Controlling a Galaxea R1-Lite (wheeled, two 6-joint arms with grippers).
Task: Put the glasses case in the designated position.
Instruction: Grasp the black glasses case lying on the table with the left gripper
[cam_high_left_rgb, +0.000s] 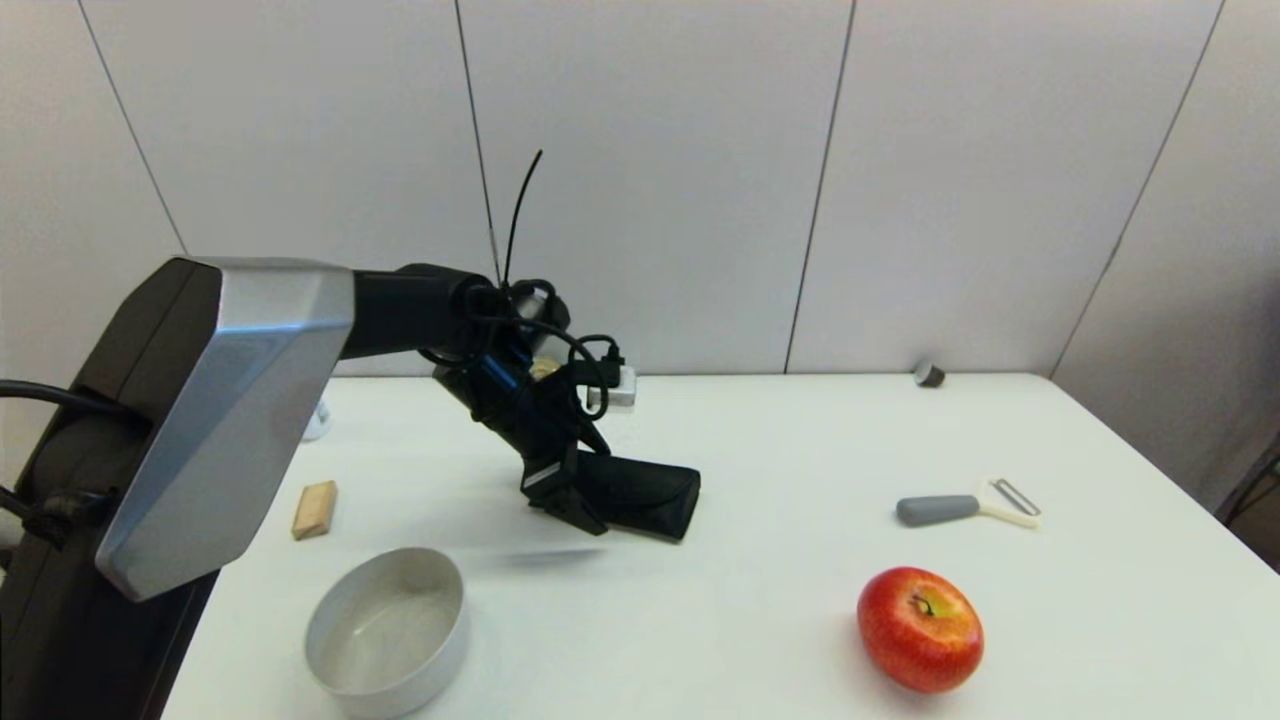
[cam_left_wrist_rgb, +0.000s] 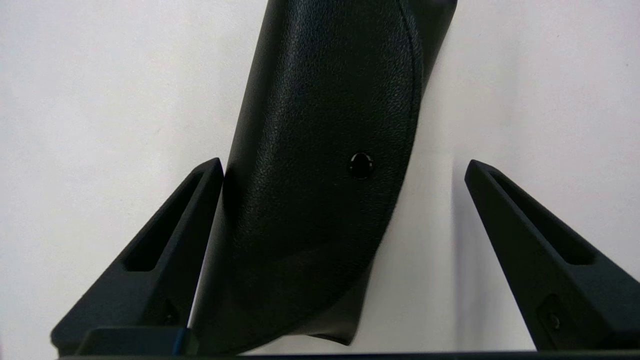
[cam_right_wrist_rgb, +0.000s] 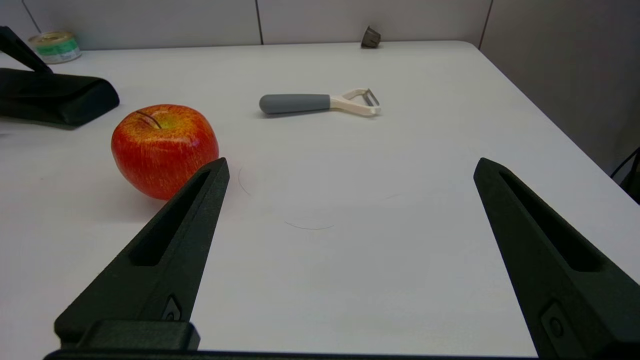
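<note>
Glasses case (cam_left_wrist_rgb: 310, 190) looks light, soft-sided, probably squashes under pressure; grained black skin likely gives decent friction. Best hold judged across the narrow width near the flap end, not over the small snap stud (cam_left_wrist_rgb: 361, 165). Look: black oblong pouch, curved fold-over flap. It lies flat on the white surface (cam_high_left_rgb: 780, 450), beyond the bowl (cam_high_left_rgb: 388, 632) and slightly to its right. Left gripper (cam_left_wrist_rgb: 340, 235) straddles one end, fingers wide apart, one finger touching the case, nothing clamped. Right gripper (cam_right_wrist_rgb: 350, 215) spread wide, empty, beside the apple (cam_right_wrist_rgb: 165, 150).

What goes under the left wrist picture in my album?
Open left pincer around the black glasses case on the white table.
</note>
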